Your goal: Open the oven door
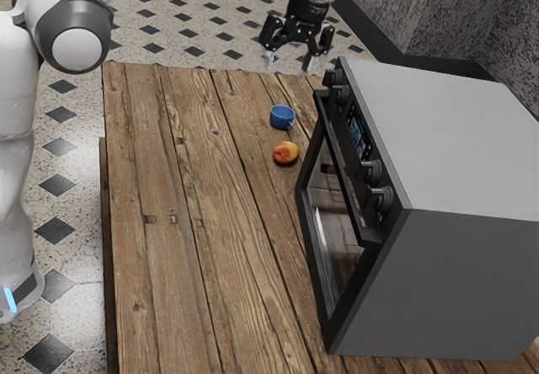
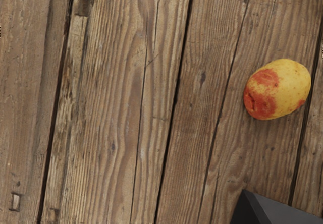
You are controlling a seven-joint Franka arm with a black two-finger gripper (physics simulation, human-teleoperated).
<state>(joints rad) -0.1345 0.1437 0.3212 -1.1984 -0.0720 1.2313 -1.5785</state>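
Jaws of the black two-finger gripper stand parted, nothing between them, raised off the wooden table. Oven sits lower than the jaws and toward the exterior view's right; its windowed oven door appears shut. Black bar handle crosses the door's upper part, below the control knobs, apart from the fingers. Blue cup and yellow-and-red fruit lie below jaw level, in front of the oven.

Handling estimate: handle rigid, possibly slick; door moderately heavy on a stiff hinge, glass fragile. Best hold: around the bar near mid-length, or fingertips hooked behind it, then draw outward and down in an arc. Risk: swinging door may strike cup or fruit.
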